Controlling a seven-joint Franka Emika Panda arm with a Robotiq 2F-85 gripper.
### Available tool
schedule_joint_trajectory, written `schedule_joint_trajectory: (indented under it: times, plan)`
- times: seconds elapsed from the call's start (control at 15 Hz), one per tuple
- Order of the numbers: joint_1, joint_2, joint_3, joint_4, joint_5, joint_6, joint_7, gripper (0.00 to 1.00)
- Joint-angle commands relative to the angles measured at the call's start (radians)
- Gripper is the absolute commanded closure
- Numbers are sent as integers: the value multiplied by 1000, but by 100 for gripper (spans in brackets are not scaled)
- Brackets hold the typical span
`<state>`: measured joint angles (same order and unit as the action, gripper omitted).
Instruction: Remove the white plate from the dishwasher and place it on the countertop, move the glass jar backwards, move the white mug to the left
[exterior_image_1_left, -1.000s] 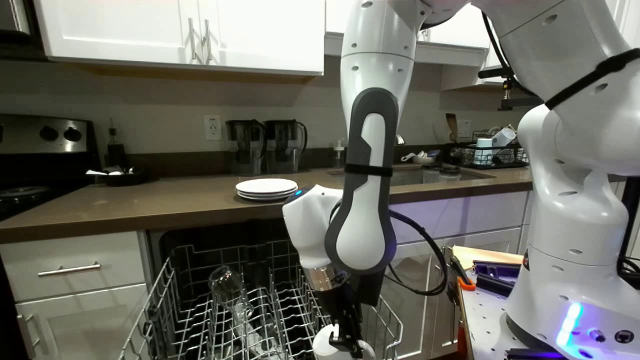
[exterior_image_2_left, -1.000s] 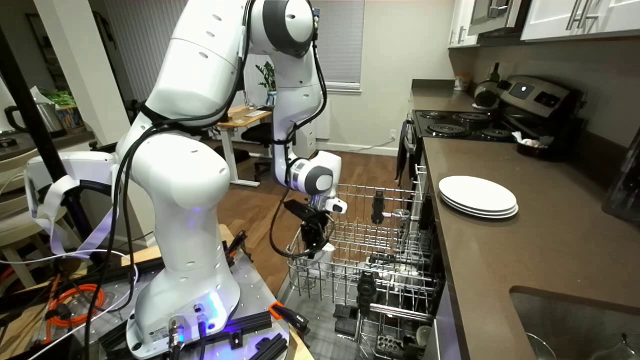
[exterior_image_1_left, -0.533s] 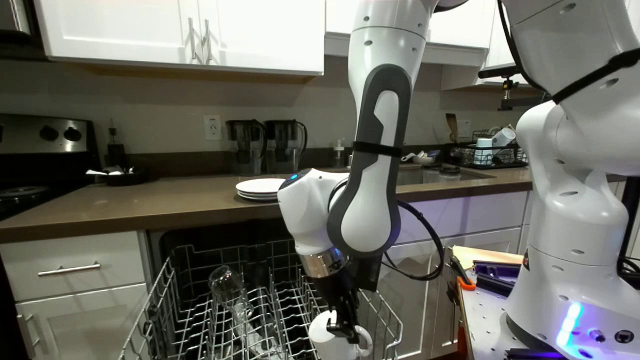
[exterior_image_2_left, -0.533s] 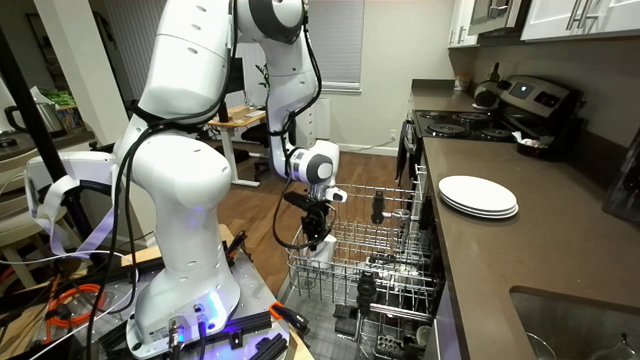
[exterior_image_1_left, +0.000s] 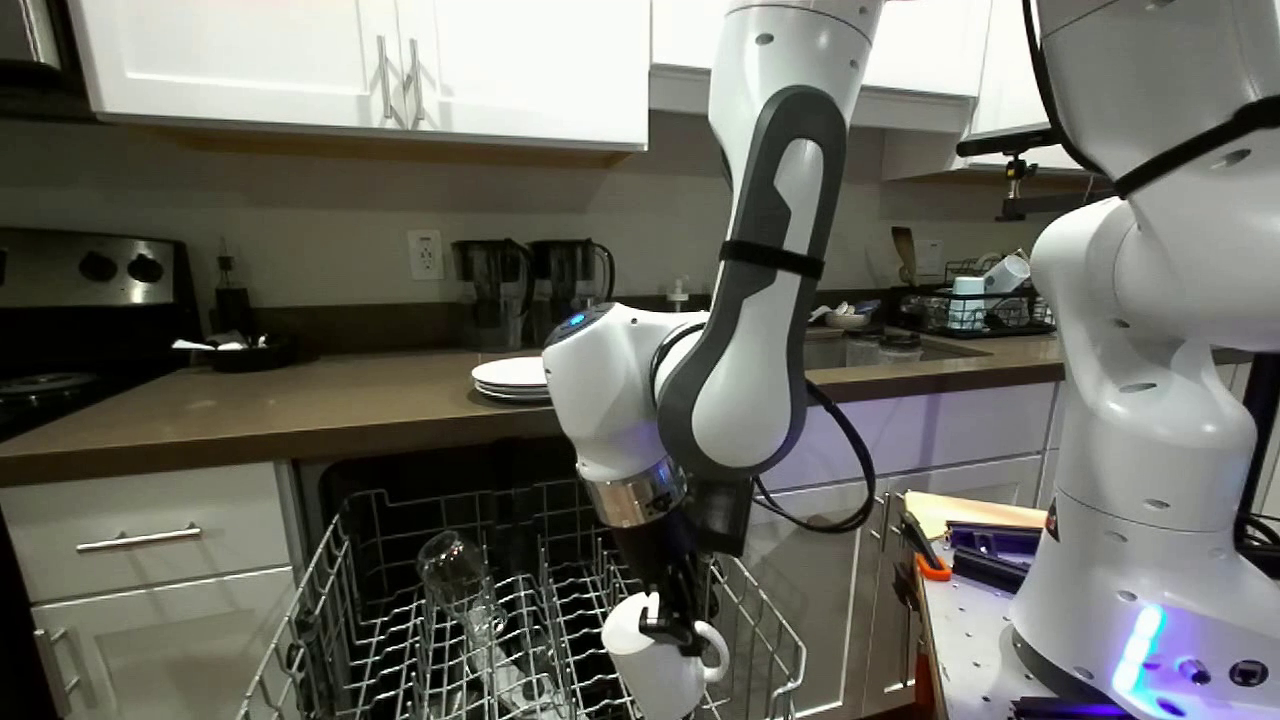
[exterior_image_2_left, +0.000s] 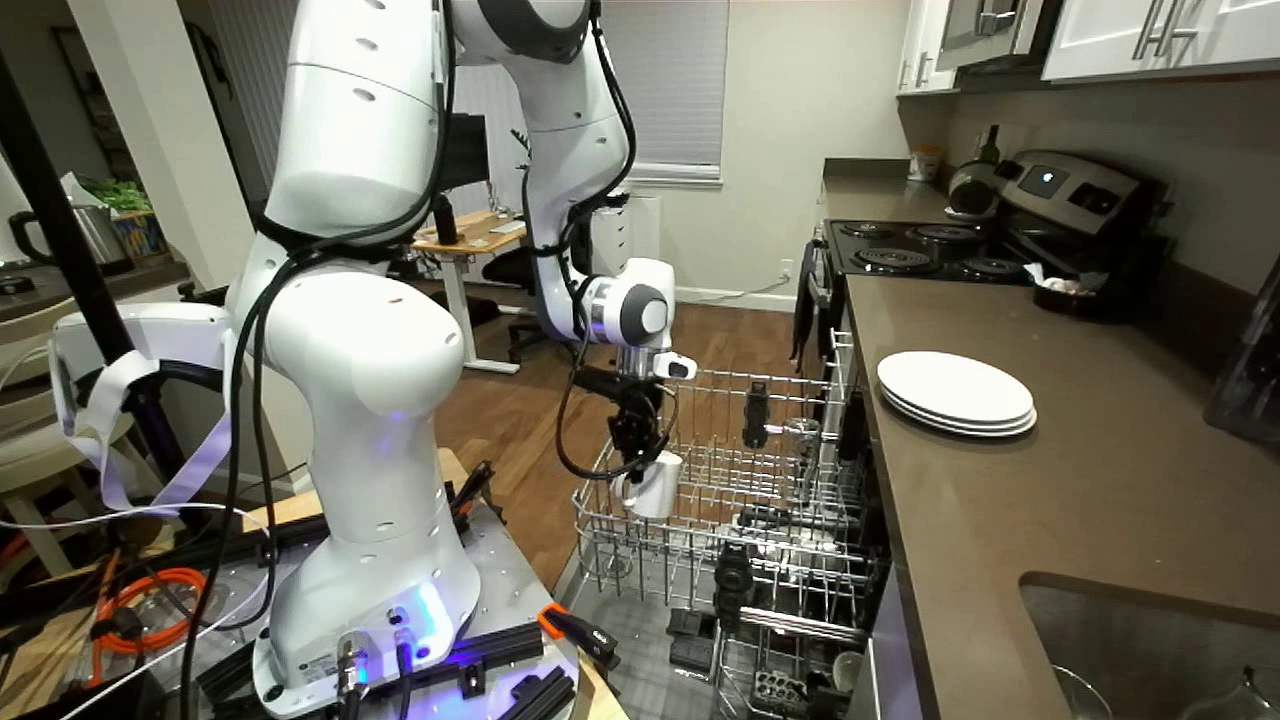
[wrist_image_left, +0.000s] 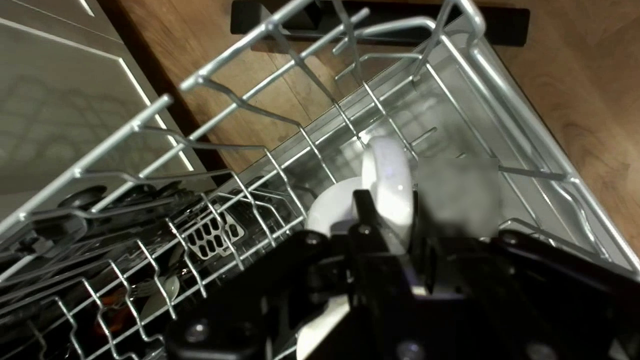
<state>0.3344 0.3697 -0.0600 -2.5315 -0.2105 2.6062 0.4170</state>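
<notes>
My gripper (exterior_image_1_left: 672, 630) is shut on the handle of the white mug (exterior_image_1_left: 645, 665), which hangs tilted above the front corner of the dishwasher rack (exterior_image_1_left: 565, 610). In the wrist view the black fingers (wrist_image_left: 390, 200) flank the white mug's handle (wrist_image_left: 386, 165); fingers and arm hide part of its body. The mug also shows in an exterior view (exterior_image_2_left: 657, 487). The white plate (exterior_image_2_left: 955, 388) tops a small stack of plates on the brown countertop (exterior_image_2_left: 1060, 510). A clear glass vessel (exterior_image_1_left: 452, 570) leans among the rack tines; I cannot tell whether it is the glass jar.
The rack's wire side (exterior_image_2_left: 735, 380) rises around the mug. The countertop's front edge (exterior_image_1_left: 420, 430) overhangs the dishwasher opening. Two dark pitchers (exterior_image_1_left: 570, 285) stand behind the plates. A sink (exterior_image_2_left: 1130, 625) with glassware is cut into the countertop. A stove (exterior_image_2_left: 935, 250) stands beyond.
My gripper has risen with the white mug in it, lifting it slightly. The mug leans more. Plates and glass vessel have not moved.
</notes>
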Motion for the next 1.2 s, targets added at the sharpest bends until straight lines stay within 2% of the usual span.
schedule_joint_trajectory:
  times: [0.0, 0.33, 0.47, 0.53, 0.87, 0.93, 1.13]
  plan:
    - [9, -53, -25, -14, -78, 23, 60, 95]
    - [-1, -53, -39, 11, -110, 73, 62, 95]
    - [-25, -58, -15, 2, -64, 78, 25, 95]
    - [-15, -24, -23, 22, -80, 68, 35, 82]
    - [-15, -24, -21, 22, -79, 68, 34, 82]
    - [-15, -24, -21, 22, -79, 68, 34, 95]
    - [17, -35, -50, 43, -137, 62, 70, 95]
